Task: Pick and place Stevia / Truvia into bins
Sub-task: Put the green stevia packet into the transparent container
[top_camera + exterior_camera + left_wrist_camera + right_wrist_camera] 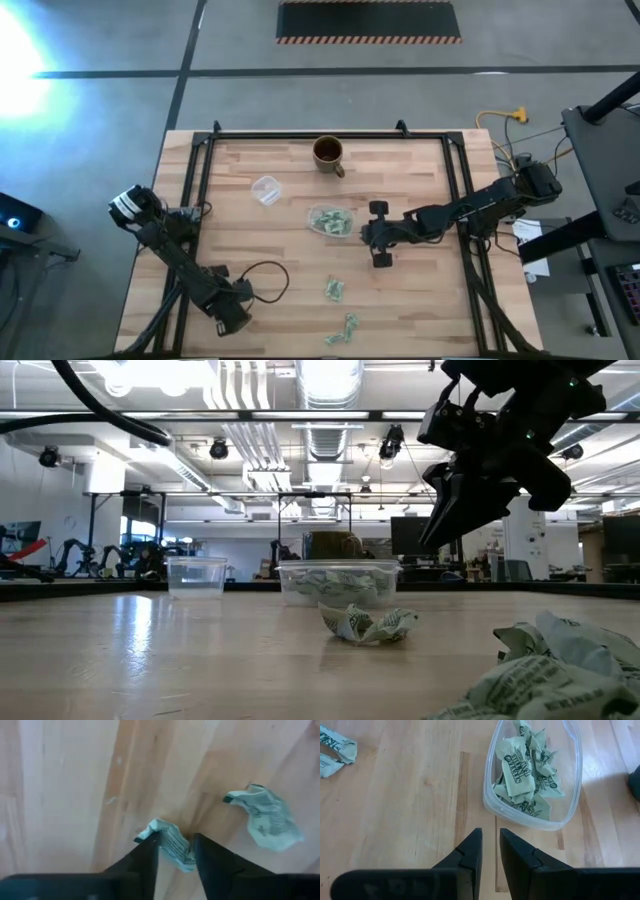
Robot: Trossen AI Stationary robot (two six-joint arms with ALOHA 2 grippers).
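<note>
Pale green-and-white sachets fill the clear bin point(310, 220) point(535, 822) point(296, 586) at the table's middle. Two more crumpled clusters lie flat on the wood nearer the near edge point(333, 290) point(345, 328) point(365, 622) point(560, 670). My right gripper point(366, 236) point(491, 832) point(440, 525) hovers just right of the bin, above the table, open by a narrow gap and holding nothing. My left gripper point(240, 318) point(176, 840) moves by the near left corner, closing. One loose sachet point(172, 845) lies between its fingertips, with another point(267, 817) beside it.
A brown mug point(328, 153) point(335, 545) stands near the far edge, behind the bin. A small clear square container point(266, 189) point(195, 575) sits left of the bin. A black cable point(268, 282) loops above the table by the left arm. Bare wood lies between the bin and the loose sachets.
</note>
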